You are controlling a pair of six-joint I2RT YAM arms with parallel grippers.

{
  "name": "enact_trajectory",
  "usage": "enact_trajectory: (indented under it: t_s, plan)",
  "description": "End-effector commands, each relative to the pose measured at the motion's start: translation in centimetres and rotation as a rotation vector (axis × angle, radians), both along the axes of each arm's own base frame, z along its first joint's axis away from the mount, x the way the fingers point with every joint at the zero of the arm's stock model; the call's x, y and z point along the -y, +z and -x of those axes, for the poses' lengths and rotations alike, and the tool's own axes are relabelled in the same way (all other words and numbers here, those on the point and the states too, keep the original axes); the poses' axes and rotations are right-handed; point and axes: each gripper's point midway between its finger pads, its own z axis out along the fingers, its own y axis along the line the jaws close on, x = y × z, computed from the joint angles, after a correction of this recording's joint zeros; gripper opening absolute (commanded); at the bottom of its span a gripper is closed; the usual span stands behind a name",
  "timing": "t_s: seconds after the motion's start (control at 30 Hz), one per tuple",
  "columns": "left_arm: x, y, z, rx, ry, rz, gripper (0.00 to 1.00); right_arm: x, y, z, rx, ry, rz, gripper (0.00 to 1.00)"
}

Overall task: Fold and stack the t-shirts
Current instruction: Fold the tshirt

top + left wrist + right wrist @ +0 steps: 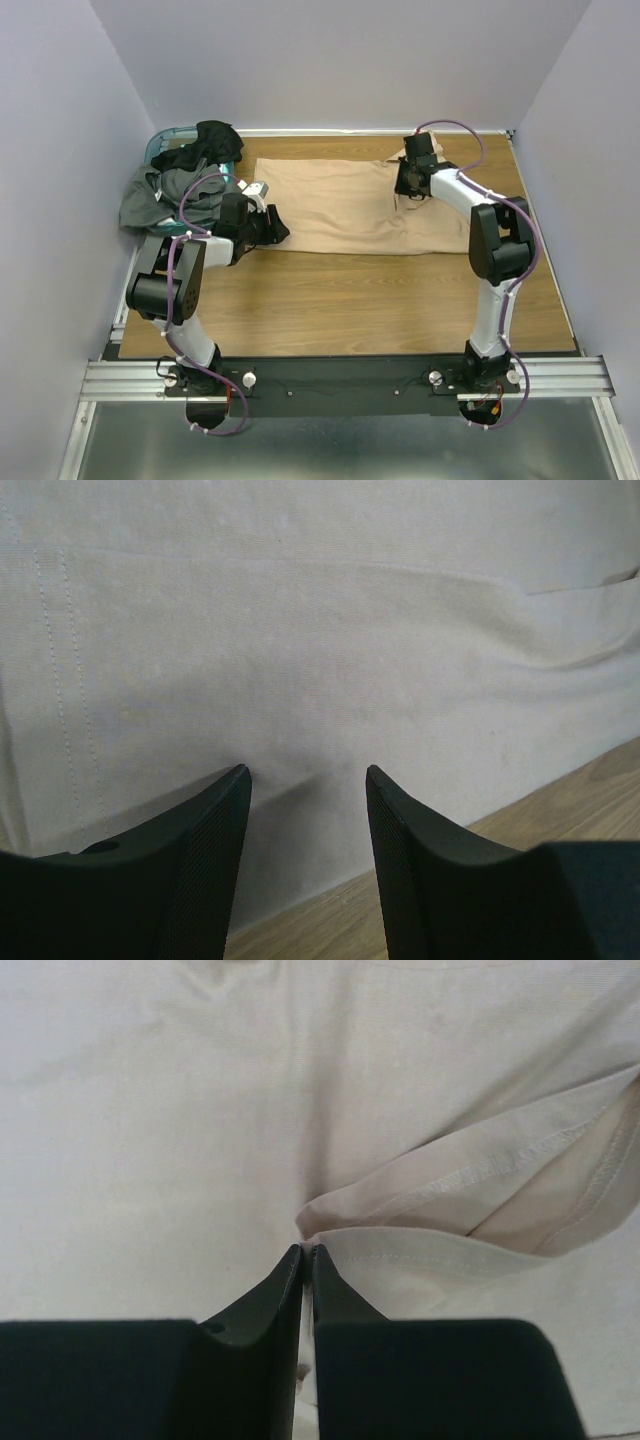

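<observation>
Right wrist view: your right claw (302,1250) is all but closed at a sleeve fold of the tan t-shirt (150,1110) just ahead — grip unclear, so lifting may drag the fold open. Your left claw (305,770) gapes empty above its hem.

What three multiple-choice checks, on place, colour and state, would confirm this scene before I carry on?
1. Where is the pile of dark shirts? A) far left corner, at the teal basket B) near right corner C) on the right arm
2. What colour is the spread t-shirt on the table? A) black B) teal C) tan
3. How do the jaws of the left gripper stand? A) shut on a dark shirt B) open over the spread t-shirt C) clamped on the basket

1 A: the heap sits by the basket. 2 C: tan cloth lies flat mid-table. 3 B: the left wrist view shows a clear gap.
</observation>
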Motion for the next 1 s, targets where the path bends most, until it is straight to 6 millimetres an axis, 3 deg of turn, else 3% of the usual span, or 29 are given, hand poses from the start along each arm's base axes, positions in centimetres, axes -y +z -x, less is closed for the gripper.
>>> enact_trajectory:
  t_s: [0.0, 0.47, 0.5, 0.63, 0.73, 0.77, 0.83, 0.97]
  plan:
    - [0.3, -0.3, -0.1, -0.006, -0.017, -0.015, 0.58, -1.7, 2.2, -0.6, 0.043, 0.031, -0.031, 0.14]
    - [0.3, -0.5, -0.1, -0.012, -0.019, -0.016, 0.58, -3.8, 0.4, -0.3, -0.003, 0.113, -0.075, 0.16]
    - [0.3, -0.5, -0.1, -0.012, -0.017, -0.016, 0.58, -3.8, 0.5, -0.4, 0.000, 0.112, -0.076, 0.19]
    - [0.3, -0.1, -0.2, 0.001, -0.017, -0.013, 0.58, -3.8, 1.6, -0.2, 0.020, 0.114, -0.078, 0.47]
    - [0.7, 1.3, -0.2, 0.039, -0.029, 0.010, 0.58, -2.6, 3.3, 0.0, 0.056, 0.073, -0.046, 0.67]
    - [0.7, 1.7, -0.3, 0.055, -0.023, 0.015, 0.58, -2.2, 4.5, 0.2, 0.081, 0.060, -0.037, 0.70]
    - [0.7, 2.7, -0.6, 0.082, -0.016, 0.023, 0.58, -0.8, 5.1, 0.5, 0.099, 0.017, 0.000, 0.75]
    - [1.8, 3.3, -1.0, 0.095, -0.031, 0.063, 0.58, 2.2, 3.5, 2.5, 0.052, -0.044, 0.031, 0.81]
